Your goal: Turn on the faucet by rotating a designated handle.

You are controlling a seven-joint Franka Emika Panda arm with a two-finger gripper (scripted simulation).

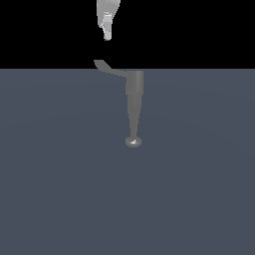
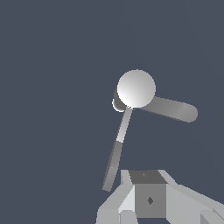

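grey floor (image 1: pixel 60 199) under faucet (image 1: pixel 134 94)

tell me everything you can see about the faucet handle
The handle is a thin, flat, matte grey lever, seemingly metal, slightly bent, with a widened paddle-like tip. It sticks out sideways from the top of the faucet body toward the exterior view's left, and is shorter than the long spout, which tapers to a shiny rounded knob. The gripper hangs above the handle's tip with a clear gap between them. Only the faucet body touches the handle.
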